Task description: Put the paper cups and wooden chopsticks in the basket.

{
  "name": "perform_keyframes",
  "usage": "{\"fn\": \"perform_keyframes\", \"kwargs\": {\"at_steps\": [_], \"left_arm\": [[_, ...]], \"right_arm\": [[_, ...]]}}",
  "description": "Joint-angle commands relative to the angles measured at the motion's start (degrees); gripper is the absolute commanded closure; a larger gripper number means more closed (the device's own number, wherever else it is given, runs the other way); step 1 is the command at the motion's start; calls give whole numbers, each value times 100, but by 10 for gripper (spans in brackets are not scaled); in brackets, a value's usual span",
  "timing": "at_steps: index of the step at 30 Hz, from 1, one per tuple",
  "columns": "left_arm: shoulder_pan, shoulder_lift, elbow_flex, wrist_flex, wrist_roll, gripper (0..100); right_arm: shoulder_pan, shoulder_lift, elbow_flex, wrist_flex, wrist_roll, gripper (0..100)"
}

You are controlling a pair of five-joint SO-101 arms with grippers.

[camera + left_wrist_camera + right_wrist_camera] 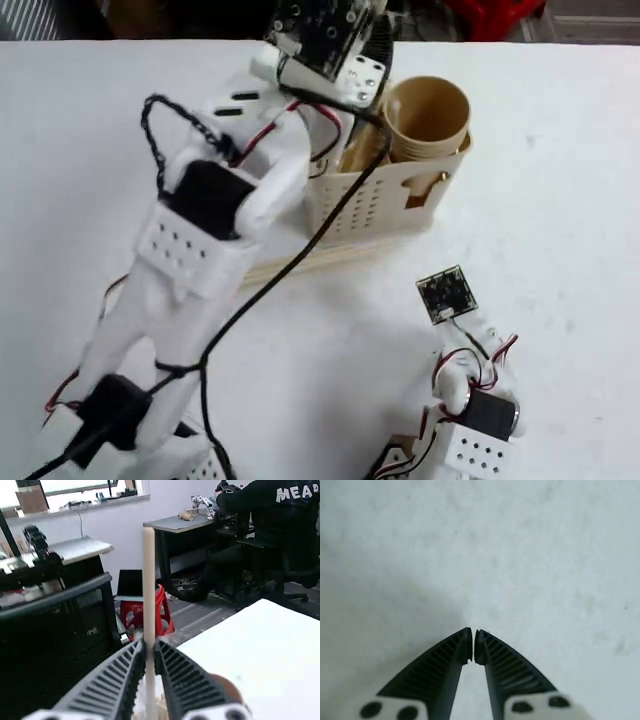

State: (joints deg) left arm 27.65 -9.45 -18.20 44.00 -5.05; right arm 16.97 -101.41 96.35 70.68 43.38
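Left gripper (150, 644) tight on chopstick (148, 580), seemingly over basket (370, 210); right gripper's (473, 645) jaws together

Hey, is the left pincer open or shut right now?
Shut. In the left wrist view, the left pincer clamps a wooden chopstick, jaws pressed against both its sides.

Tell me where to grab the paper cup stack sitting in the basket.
Take the paper cups by the rim, from above, one finger inside and one outside. They stand upright with the mouth open, and the basket hides their lower walls. Probably choose the rim side away from the left gripper, which holds a chopstick close by.
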Motion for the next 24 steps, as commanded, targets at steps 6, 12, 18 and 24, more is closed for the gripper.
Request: {"fn": "perform_keyframes", "kwargs": {"at_steps": [6,12,18,24], "left_arm": [[-84,31,-360,413,334,902],[-532,-57,-448,1486,193,902],[-1640,-514,-325,3596,-677,902],[-2404,277,1714,3332,-1055,902]], "right_arm": [[-66,-31,62,22,-9,967],[-66,-31,62,22,-9,967],[-66,-31,62,22,-9,967],[-66,-31,62,22,-9,967]]}}
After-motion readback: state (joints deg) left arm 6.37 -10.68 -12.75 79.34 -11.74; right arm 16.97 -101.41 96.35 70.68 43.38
